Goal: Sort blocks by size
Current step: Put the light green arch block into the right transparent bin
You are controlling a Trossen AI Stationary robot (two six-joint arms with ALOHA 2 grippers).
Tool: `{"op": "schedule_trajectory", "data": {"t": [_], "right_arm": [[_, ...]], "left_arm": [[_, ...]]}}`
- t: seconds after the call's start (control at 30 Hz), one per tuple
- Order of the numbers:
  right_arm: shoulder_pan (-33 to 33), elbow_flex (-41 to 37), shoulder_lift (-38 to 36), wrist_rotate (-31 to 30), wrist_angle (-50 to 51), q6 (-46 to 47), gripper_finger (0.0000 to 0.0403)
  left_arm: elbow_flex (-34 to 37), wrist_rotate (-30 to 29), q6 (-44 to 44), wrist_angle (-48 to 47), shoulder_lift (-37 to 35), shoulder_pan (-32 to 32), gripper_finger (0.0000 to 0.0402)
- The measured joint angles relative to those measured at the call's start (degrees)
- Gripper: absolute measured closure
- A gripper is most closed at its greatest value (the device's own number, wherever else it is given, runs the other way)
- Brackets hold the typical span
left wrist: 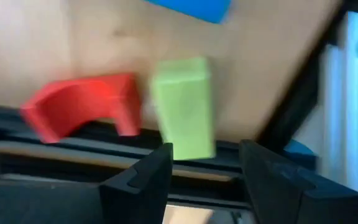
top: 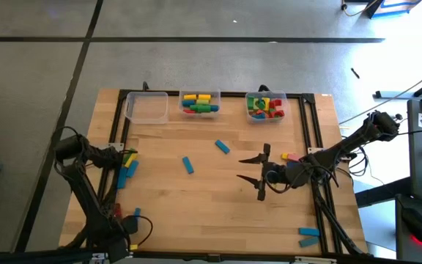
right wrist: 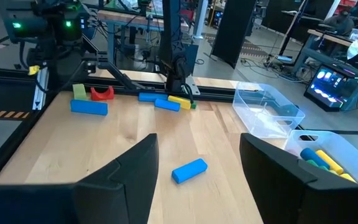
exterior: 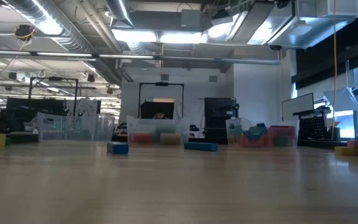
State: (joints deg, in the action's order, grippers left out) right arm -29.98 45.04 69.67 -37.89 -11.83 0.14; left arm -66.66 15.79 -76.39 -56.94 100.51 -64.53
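The right arm is reaching in from the right edge toward the middle of the table, its right gripper (top: 257, 177) hanging with fingers (right wrist: 122, 180) spread wide, gripping nothing. The left arm is folding back at the left edge, its left gripper (left wrist: 204, 174) low, jaws parted.

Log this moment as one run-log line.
left gripper: open, at green block by table's left edge | right gripper: open, empty, mid-table | two bins filled, third bin empty
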Motion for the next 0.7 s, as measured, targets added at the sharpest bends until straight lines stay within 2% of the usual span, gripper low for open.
{"op": "schedule_trajectory", "data": {"t": [0.1, 0.3, 0.5, 0.57, 0.7], "right_arm": [[0.00, 0.00, 0.00, 0.00, 0.00, 0.00, 0.0182], [0.00, 0.00, 0.00, 0.00, -0.03, 0.00, 0.0182], [0.00, -0.01, -0.01, 0.00, -0.01, 0.02, 0.0182], [0.00, -0.01, 0.00, -0.02, 0.00, 0.02, 0.0182], [0.00, -0.02, -0.02, -0.02, -0.07, 0.02, 0.0182]], "left_arm": [[1.06, -0.97, -0.52, 0.20, -0.02, 0.00, 0.0219], [5.77, -1.13, -2.20, 6.66, -0.02, 0.00, 0.0219], [7.44, -0.98, -4.30, 7.22, -0.02, -0.21, 0.0220], [7.53, -0.98, -2.74, 7.17, -0.02, 0.05, 0.0228], [7.68, -2.24, 0.73, 8.96, -0.13, 0.20, 0.0271]]}}
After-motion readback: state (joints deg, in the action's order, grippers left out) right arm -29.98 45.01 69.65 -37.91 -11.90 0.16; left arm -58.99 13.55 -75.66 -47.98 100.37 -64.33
